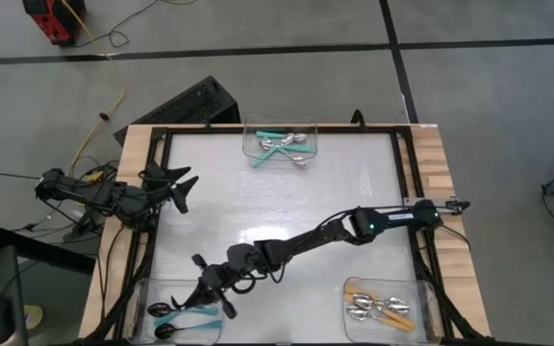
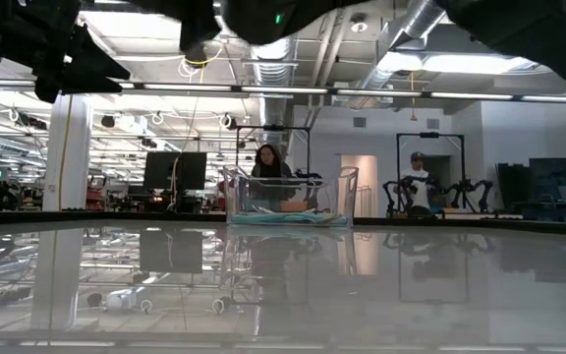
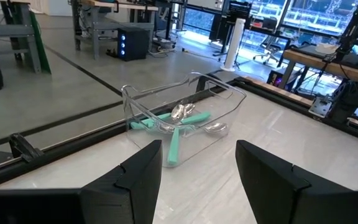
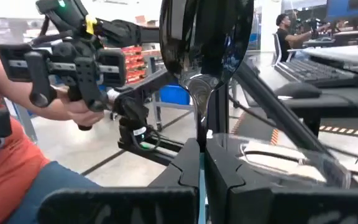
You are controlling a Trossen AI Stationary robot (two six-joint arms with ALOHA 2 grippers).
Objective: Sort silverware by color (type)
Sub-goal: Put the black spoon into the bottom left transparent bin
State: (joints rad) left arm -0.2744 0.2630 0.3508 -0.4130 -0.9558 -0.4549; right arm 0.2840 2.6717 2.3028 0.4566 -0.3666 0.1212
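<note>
Black spoon (image 4: pixel 207 43) in right tool (image 4: pixel 202 149)

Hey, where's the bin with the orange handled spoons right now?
In the high view the bin with the orange-handled spoons sits at the table's near right corner, below the right arm's forearm, apart from the right gripper over at the near left bin.

I was running the rig in a robotics lab, big open industrial hall. Exposed ducts and pipes (image 2: pixel 401 29) ran under the ceiling with long strip lights. Beyond the worktop (image 2: pixel 283 285) I saw more arm rigs on frames (image 2: pixel 430 187), monitors (image 2: pixel 175 169), and people seated at stations (image 2: pixel 268 162). The floor was grey concrete (image 1: pixel 258 29) with loose cables and a yellow cord (image 1: pixel 113 91). A desktop tower with blue lights (image 3: pixel 132 42) sat under a bench, office chairs nearby.
</note>
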